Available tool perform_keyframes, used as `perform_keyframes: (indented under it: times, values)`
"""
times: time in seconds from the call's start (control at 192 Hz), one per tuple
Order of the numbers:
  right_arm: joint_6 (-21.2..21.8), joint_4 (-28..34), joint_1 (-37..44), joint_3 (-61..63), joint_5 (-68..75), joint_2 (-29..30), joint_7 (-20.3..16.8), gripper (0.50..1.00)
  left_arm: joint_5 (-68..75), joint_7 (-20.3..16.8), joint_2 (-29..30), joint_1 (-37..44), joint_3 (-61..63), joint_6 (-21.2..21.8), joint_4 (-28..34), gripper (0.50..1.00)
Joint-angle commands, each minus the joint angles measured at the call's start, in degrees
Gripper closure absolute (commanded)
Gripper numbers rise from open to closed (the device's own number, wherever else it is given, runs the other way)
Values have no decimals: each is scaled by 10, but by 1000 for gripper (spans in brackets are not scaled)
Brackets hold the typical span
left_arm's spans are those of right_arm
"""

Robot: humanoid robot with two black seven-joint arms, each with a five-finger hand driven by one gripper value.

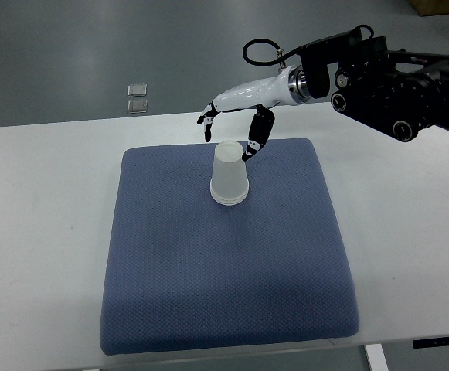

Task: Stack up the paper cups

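Cups: a white paper cup stack (229,182) was seen upside down, just above the middle of the frame, on the blue pad (224,309).
Right hand (232,127): it was held just above and behind the cups, fingers spread, nothing gripped.
Left hand: not seen.
Risk: the light stack could be tipped by a thumb (256,139) brushing its rim.
Cause: the thumb hung very close to the cup top.
Table (39,232): white, under the pad.

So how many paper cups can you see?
1 stack of paper cups shows, upside down on the blue mat, under the right hand. Its doubled rim hints that cups are nested inside; I cannot count them.
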Motion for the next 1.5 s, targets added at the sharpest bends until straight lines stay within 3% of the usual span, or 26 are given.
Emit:
perform_keyframes:
  times: [0.0,0.146,0.313,0.522,0.872,1.18,1.493]
  values:
    - [-1,0,0,2,5,-1,0,587,0,0,0,0,0,0,0,500]
    - [-2,-7,0,26,22,-11,0,587,0,0,0,0,0,0,0,500]
    - [-5,-78,-51,106,155,-12,-11,589,0,0,0,0,0,0,0,500]
    - [-96,-120,-135,173,311,-18,-63,589,0,0,0,0,0,0,0,500]
    - [-180,-137,-222,188,568,-22,-87,587,0,0,0,0,0,-1,0,500]
    - [-186,-146,-280,213,755,-22,-80,585,0,0,0,0,0,0,0,500]
    - [-182,-145,-336,275,763,-14,-80,585,0,0,0,0,0,0,0,500]
